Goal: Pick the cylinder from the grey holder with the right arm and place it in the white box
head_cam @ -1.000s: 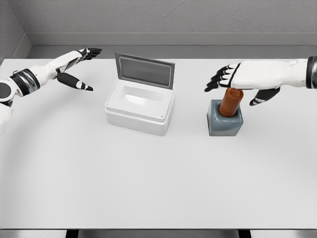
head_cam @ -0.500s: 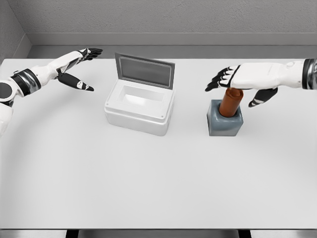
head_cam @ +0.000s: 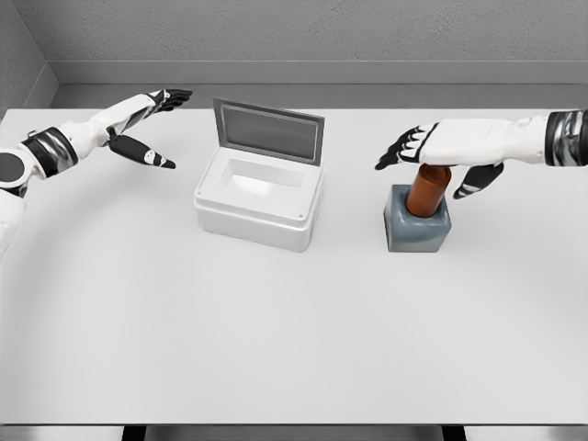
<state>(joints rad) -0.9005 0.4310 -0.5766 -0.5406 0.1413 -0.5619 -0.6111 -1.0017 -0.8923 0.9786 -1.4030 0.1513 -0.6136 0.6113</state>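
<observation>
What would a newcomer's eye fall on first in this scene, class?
Probably the orange-brown cylinder, the only warm colour, standing in the grey holder at right of the table. The right hand hovers over it with spread fingers. The white box, lid up, sits at centre; the left hand hangs open at far left.

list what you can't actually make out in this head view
- Cylinder top: covered by the right hand; contact cannot be told.
- Cylinder's lower part: sunk inside the grey holder.
- White box floor: partly hidden by its near wall.
- Left hand arm: cut off by the left edge.
</observation>
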